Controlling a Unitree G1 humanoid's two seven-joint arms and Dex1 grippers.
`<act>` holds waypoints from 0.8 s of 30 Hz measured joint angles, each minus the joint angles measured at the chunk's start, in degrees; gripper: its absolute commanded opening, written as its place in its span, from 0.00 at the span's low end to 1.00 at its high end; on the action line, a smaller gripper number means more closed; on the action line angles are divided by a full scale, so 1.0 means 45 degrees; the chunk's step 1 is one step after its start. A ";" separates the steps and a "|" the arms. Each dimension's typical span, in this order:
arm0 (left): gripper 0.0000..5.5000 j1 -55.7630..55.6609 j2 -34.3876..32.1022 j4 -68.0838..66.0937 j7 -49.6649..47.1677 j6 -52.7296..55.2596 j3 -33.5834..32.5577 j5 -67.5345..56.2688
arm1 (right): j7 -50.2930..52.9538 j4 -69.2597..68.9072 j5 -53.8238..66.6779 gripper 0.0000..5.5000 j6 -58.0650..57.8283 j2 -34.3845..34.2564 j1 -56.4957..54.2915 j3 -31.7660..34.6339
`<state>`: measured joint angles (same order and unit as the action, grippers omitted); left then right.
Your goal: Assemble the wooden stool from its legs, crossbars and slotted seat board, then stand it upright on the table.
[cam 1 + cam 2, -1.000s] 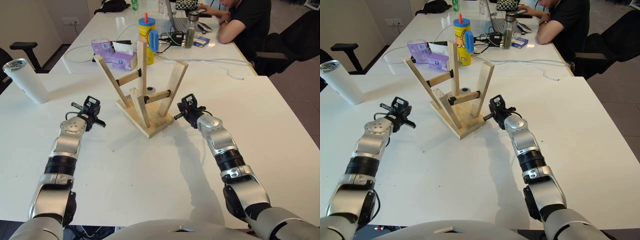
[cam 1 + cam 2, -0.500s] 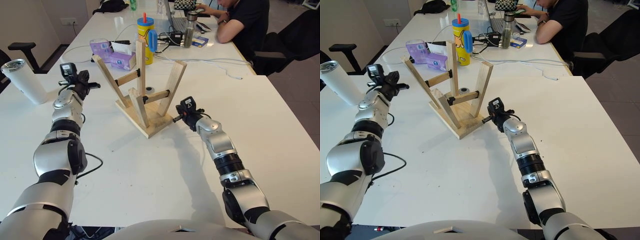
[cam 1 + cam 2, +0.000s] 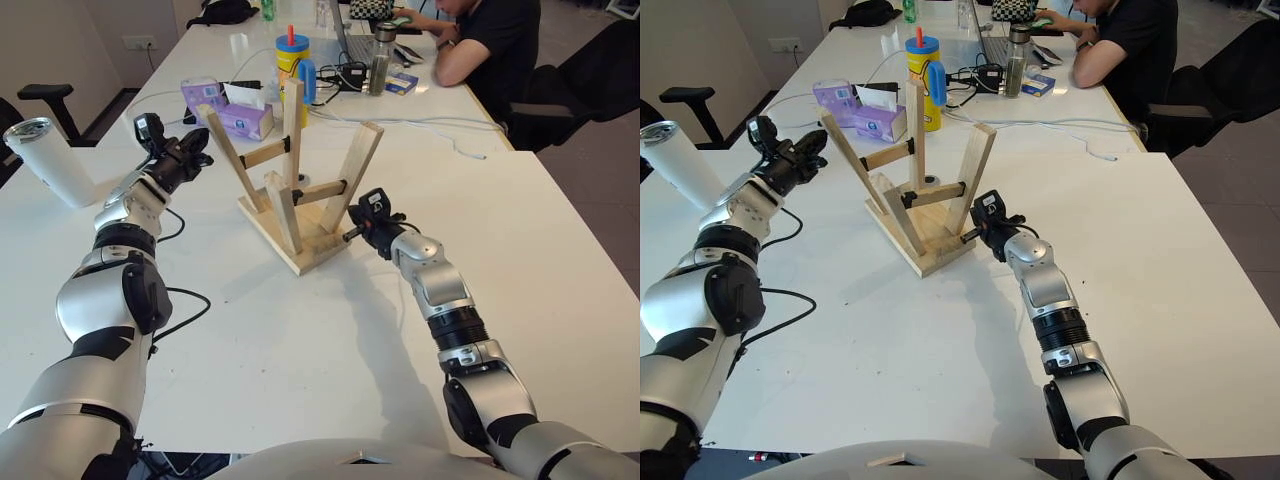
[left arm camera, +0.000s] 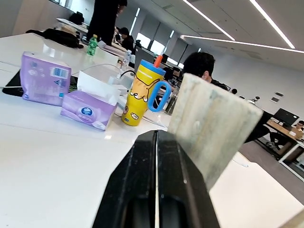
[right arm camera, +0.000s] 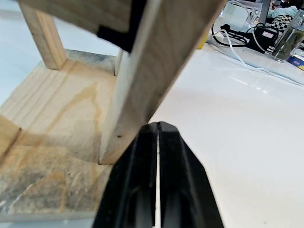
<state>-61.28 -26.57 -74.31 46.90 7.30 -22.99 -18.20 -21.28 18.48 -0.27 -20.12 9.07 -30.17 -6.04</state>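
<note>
The wooden stool (image 3: 300, 205) stands upside down near the middle of the white table (image 3: 300, 380). Its pale seat board (image 3: 312, 252) lies flat on the table, with grey weathering on one corner. Four light pine legs splay upward, joined by short crossbars (image 3: 318, 191) through dark fittings. The left gripper (image 3: 203, 153) has its fingers pressed together with nothing between them, just beside the top end of the leftmost leg (image 4: 213, 128); it may be touching it, but the angle leaves that unclear. The right gripper (image 5: 157, 129) is likewise pinched closed and empty. Its tips sit at the foot of the near right leg (image 5: 152, 71), where it meets the board. A yellow cup (image 3: 291, 62) stands behind the stool.
</note>
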 measured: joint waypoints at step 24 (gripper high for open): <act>0.00 0.0652 0.0121 0.5742 0.5588 0.3829 0.0094 -0.2635 | -0.1728 -0.0195 0.0872 0.00 -0.2557 0.0486 -0.0982 -0.0935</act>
<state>-58.35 -26.02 -48.47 72.05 24.53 -22.57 -30.05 -29.06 17.60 3.66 -31.63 11.26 -34.59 -10.25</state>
